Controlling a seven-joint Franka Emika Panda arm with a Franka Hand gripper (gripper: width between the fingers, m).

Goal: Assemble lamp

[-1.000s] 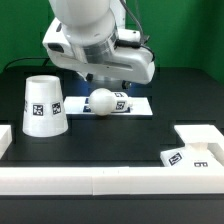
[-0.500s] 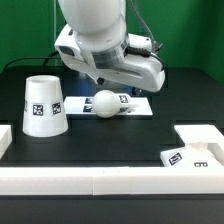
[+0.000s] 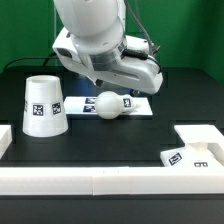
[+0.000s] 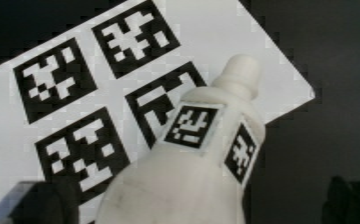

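Observation:
The white bulb lies on its side on the marker board, with its tagged neck pointing to the exterior view's right. In the wrist view the bulb fills the middle, with its round end between my fingers. My gripper is open and straddles the round end, one dark fingertip on each side, apart from it. The arm's white hand hangs just above the bulb and hides the fingers. The tapered shade stands at the left. The flat square base lies at the front right.
A low white wall runs along the front of the black table. A white bracket-shaped block sits at the right, behind the base. The marker board's tags show beneath the bulb.
The arm has shifted toward the exterior view's right over the bulb. The bulb has moved a little to the right; the shade and base have not moved.

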